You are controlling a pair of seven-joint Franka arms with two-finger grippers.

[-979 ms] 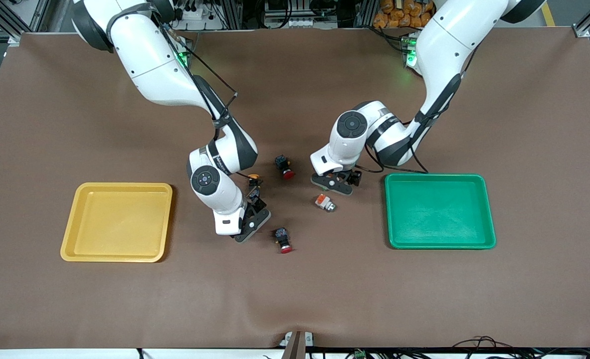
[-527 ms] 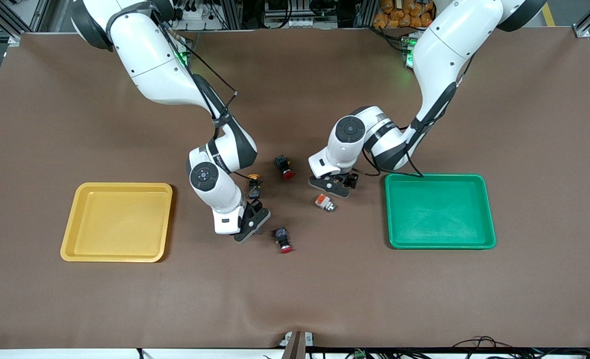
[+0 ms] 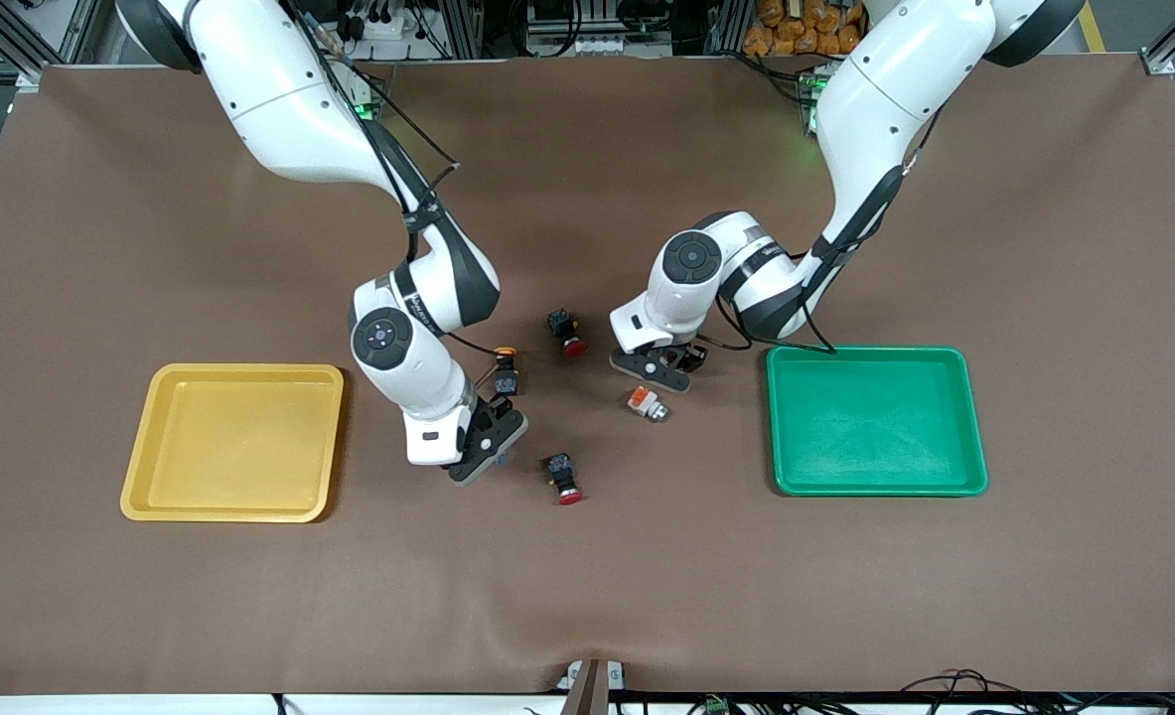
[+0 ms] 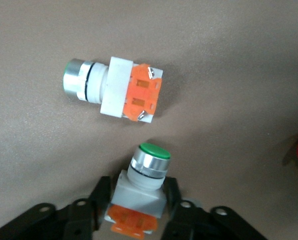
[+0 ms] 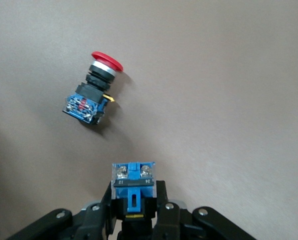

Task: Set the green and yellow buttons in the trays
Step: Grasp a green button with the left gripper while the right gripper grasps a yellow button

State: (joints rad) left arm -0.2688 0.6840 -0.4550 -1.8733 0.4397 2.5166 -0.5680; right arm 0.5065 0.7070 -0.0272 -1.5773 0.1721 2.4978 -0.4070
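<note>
Left wrist view, chrome-ringed green button (image 4: pixel 141 187) between closing jaws

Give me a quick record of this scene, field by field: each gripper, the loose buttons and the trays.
left gripper: closing on a green button, over the table near the green tray
right gripper: shut on a blue-backed switch, cap hidden, over the table near the yellow tray
loose green button: on its side on the table
loose yellow button: on the table, beside the right arm
red buttons: two between the trays, one farther from the camera, one nearer
trays: yellow tray and green tray, both empty
</note>
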